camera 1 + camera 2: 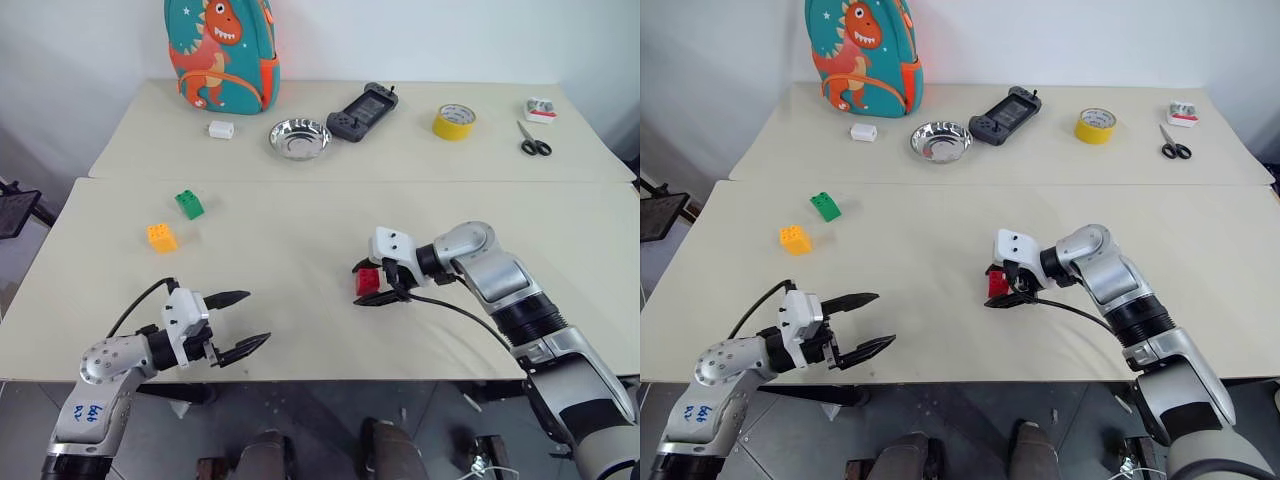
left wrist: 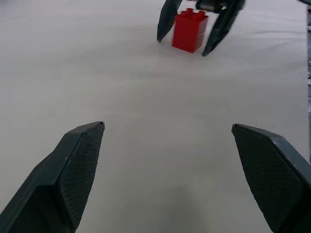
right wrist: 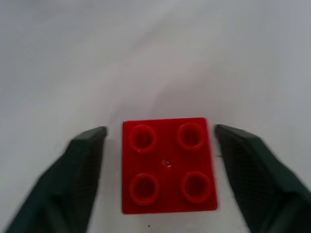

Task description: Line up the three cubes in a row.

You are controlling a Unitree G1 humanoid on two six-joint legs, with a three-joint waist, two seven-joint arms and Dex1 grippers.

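- Two pale beige tables (image 1: 300, 250) stood end to end before a white wall, the near one carrying the three cubes.
- The red cube (image 3: 168, 165) stood upright on the near table, studs up, right of its middle, between the right gripper's (image 1: 378, 283) fingers; these were spread, with a sliver of table showing on each side of the cube.
- The green cube (image 1: 189, 204) lay toward the near table's left edge, close to its far edge, and the yellow-orange cube (image 1: 161, 237) sat just beside it, nearer the front; both were well apart from the red one.
- The left gripper (image 1: 243, 322) hung over the near table's front-left corner, fingers wide apart and holding nothing.
- On the far table were a dinosaur backpack (image 1: 221, 52), a small white block (image 1: 221, 129), a steel bowl (image 1: 299, 139), a black handheld console (image 1: 362, 112), a yellow tape roll (image 1: 454, 121) and scissors (image 1: 534, 141).
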